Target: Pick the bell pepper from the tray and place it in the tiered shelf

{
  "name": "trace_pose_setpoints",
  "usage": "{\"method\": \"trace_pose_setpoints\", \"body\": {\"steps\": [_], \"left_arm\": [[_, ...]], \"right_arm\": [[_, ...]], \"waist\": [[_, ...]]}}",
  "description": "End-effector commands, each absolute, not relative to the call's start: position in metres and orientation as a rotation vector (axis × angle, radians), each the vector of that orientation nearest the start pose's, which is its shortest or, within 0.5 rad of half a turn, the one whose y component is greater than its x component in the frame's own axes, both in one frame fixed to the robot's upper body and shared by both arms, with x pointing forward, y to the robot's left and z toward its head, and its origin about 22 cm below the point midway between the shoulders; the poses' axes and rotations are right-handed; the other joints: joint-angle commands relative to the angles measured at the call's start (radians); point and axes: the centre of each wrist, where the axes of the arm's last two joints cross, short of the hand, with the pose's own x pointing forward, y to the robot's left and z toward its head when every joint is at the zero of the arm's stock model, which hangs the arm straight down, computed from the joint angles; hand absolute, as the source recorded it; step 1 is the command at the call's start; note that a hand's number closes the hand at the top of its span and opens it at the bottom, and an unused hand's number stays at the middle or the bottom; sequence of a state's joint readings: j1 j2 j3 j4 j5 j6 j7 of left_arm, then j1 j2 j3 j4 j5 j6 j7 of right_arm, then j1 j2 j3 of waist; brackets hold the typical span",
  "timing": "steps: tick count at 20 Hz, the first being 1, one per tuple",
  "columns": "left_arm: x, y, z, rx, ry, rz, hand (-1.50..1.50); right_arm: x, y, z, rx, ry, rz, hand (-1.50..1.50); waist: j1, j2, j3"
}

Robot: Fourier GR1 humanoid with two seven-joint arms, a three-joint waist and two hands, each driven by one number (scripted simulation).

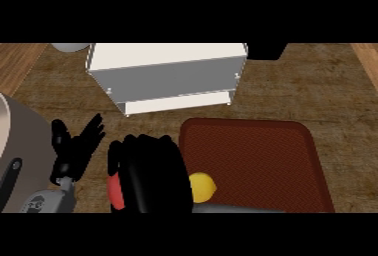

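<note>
Status from my end: pick looks part done, place not started.

R hand point(151, 175) fills the lower middle of the head view, back toward the cam. It sits over the bench point(295, 90) just left of the tray point(258, 150), and its right side overlaps the tray's left rim. A red sliver pokes out along its left edge, touching it. I take that for the bell pepper point(116, 192), but most of it is hidden, so that's a judgement. The black bulk hides what's under the palm, so I can't tell whether the hand is closed on the pepper or only lying against it.

There's also a small round yellow thing point(203, 186) at the tray's left edge, right beside the hand. It could be another fruit; can't ID it. The rest of the tray shows bare brown.

The tiered shelf point(166, 75) stands at top centre, well apart from the hand. It has a white top, a grey gap under it and a lower white level in front. No pepper shows on either level, so the drop-off is all left to do.

L hand point(74, 145) is at left, open, fingers up, holding nothing, resting.

What's left, as I see it: confirm the hold, carry fwd across the bench to the shelf, set down on a level, let go.
</note>
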State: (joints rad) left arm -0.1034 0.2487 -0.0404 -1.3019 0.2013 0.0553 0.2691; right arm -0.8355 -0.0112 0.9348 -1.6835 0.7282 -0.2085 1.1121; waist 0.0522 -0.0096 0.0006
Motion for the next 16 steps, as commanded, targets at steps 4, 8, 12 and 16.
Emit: {"method": "trace_pose_setpoints", "body": {"steps": [4,8,12,16], "left_arm": [[0.268,0.286,-0.023,0.098,-1.108,0.032,0.00],[0.255,0.286,-0.041,0.084,-1.086,0.023,0.00],[0.254,0.284,-0.033,0.065,-1.113,0.021,0.00],[0.253,0.284,-0.035,0.082,-1.118,0.034,0.00]], "right_arm": [[0.201,0.043,0.248,-0.662,-1.710,0.795,1.50],[0.213,0.051,0.284,-0.696,-1.712,0.732,1.50],[0.236,0.048,0.327,-0.683,-1.684,0.678,1.50],[0.255,0.052,0.351,-0.717,-1.706,0.618,1.50]], "waist": [[-0.025,0.000,-0.004],[-0.027,0.000,-0.005],[-0.029,0.001,-0.003],[-0.036,0.005,-0.002]]}}
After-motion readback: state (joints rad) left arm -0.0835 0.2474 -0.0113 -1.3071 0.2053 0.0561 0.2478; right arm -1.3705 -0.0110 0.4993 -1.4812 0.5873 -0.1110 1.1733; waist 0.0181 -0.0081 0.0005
